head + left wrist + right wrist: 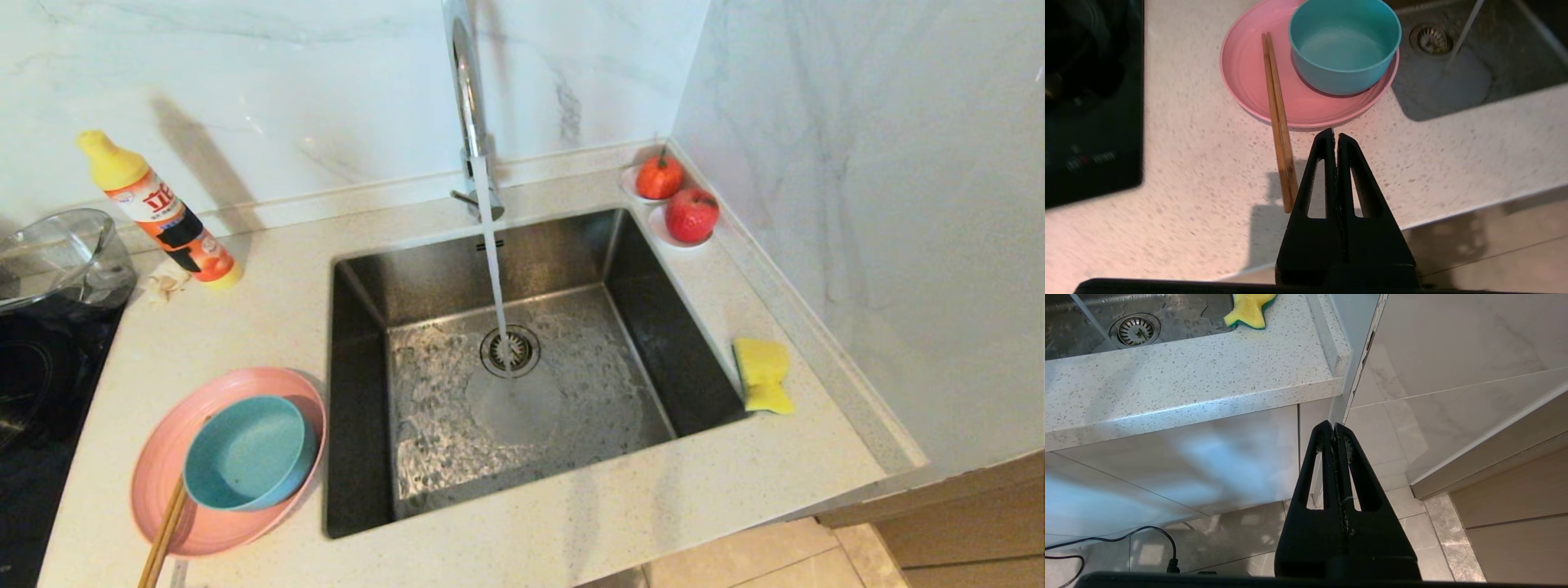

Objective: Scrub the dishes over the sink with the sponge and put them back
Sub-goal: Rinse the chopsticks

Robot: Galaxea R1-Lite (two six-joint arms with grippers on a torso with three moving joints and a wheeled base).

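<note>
A pink plate point(163, 457) point(1257, 81) lies on the counter left of the sink point(367, 351), with a teal bowl point(245, 453) point(1343, 45) standing in it and wooden chopsticks point(163, 531) point(1278, 122) leaning across its rim. The yellow sponge point(763, 374) point(1249, 310) rests on the counter at the sink's right edge. Water runs from the chrome tap point(469, 106) onto the drain. My left gripper point(1335, 134) is shut and empty, hanging over the counter's front edge just short of the plate. My right gripper point(1333, 426) is shut and empty, just past the counter's front right corner, over the floor. Neither gripper shows in the head view.
An orange detergent bottle point(159, 212) and a crumpled cloth point(163, 282) stand at the back left. A glass bowl point(57, 253) sits on the black hob point(41, 392). Two red fruits point(678, 200) on small dishes occupy the back right corner. A marble wall point(882, 204) closes the right side.
</note>
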